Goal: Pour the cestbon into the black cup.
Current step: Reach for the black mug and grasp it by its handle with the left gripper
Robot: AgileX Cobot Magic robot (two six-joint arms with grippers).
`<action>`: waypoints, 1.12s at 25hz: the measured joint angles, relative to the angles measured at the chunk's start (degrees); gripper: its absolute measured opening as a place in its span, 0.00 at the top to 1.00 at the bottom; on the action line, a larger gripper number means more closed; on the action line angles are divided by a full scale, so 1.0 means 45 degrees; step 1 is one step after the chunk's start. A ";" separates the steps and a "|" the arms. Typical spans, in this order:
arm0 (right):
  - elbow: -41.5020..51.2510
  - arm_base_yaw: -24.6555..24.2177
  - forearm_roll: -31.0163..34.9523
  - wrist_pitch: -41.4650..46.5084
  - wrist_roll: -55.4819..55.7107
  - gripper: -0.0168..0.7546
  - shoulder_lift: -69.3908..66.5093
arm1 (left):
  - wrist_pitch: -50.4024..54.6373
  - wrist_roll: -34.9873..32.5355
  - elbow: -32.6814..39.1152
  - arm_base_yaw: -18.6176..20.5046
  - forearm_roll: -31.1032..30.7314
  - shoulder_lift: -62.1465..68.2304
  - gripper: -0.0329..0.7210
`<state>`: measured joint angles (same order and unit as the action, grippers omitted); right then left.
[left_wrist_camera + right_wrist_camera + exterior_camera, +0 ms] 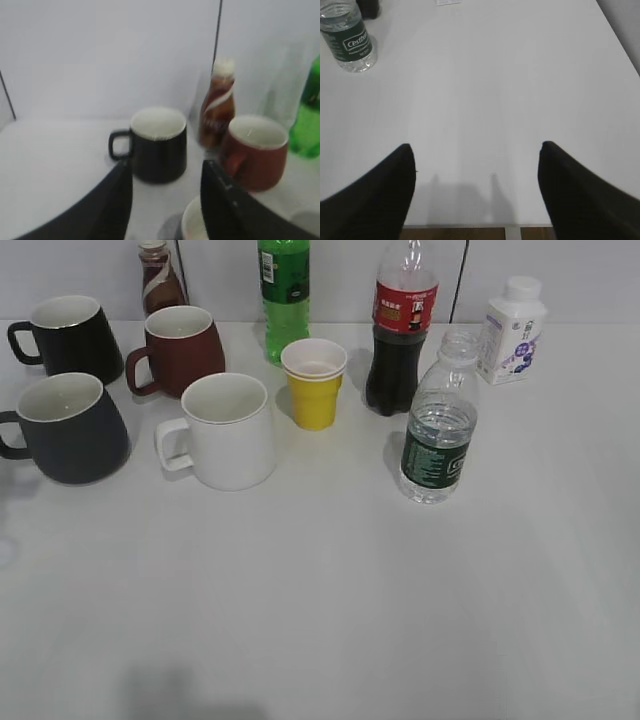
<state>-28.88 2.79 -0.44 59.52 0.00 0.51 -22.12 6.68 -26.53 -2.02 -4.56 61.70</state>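
Task looks not yet started: nothing gripped, nothing poured. The cestbon (pixel 438 430) stands upright, uncapped, centre-right of the exterior frame on the table (pixel 330 600), roughly two-thirds full of water, in front of the cola bottle (pixel 400 330). The black cup (pixel 68 428) sits at the left edge and looks empty, white inside. Right end effector (pixel 476 165) has its jaws wide apart over bare table, bottle at upper left of its view. Left end effector (pixel 167 200) is also apart, in front of the mugs. Left to do: grasp, carry, pour.
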 joint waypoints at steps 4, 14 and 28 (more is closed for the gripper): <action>0.0000 0.0000 0.0015 0.0000 0.0000 0.24 0.0000 | -0.1713 0.0000 0.1184 0.0705 0.0122 0.1863 0.50; 0.0000 0.0000 0.0020 0.0000 0.0000 0.24 0.0000 | -0.9762 -0.0216 0.3168 0.1376 0.0089 0.6994 0.50; 0.0000 0.0000 0.0020 0.0000 0.0000 0.24 0.0000 | -1.0426 -0.0477 0.1586 0.1400 -0.0431 1.0174 0.49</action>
<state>-28.88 2.79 -0.35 59.52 0.00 0.51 -69.03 4.54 -19.40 4.28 -6.50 107.48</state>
